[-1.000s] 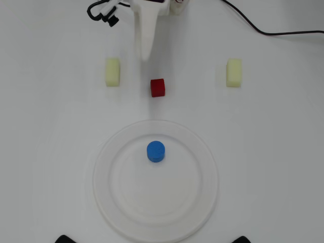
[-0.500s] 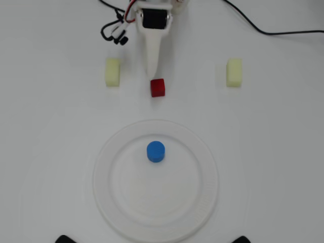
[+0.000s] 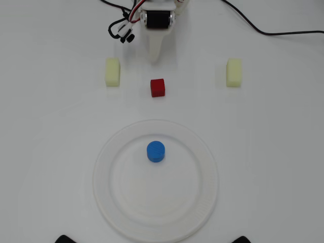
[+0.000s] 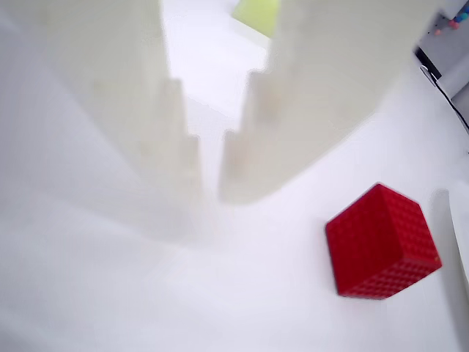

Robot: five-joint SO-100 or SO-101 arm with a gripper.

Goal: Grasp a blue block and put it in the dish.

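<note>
The blue block, a small round cylinder, stands upright inside the dish, a large white plate, a little above its centre in the overhead view. Nothing touches it. My white gripper points down from the arm base at the top, well away from the dish and just above the red cube. In the wrist view the gripper has its fingers nearly together with nothing between them, and the red cube lies to their lower right. The blue block is out of the wrist view.
Two pale yellow blocks lie left and right of the red cube. A black cable runs along the top right, and loose wires hang beside the arm base. A yellow-green block shows behind the fingers.
The gripper tip has pulled back toward the arm base, away from the red cube it nearly reached half a second ago. The blue block, dish and other blocks have not moved.
</note>
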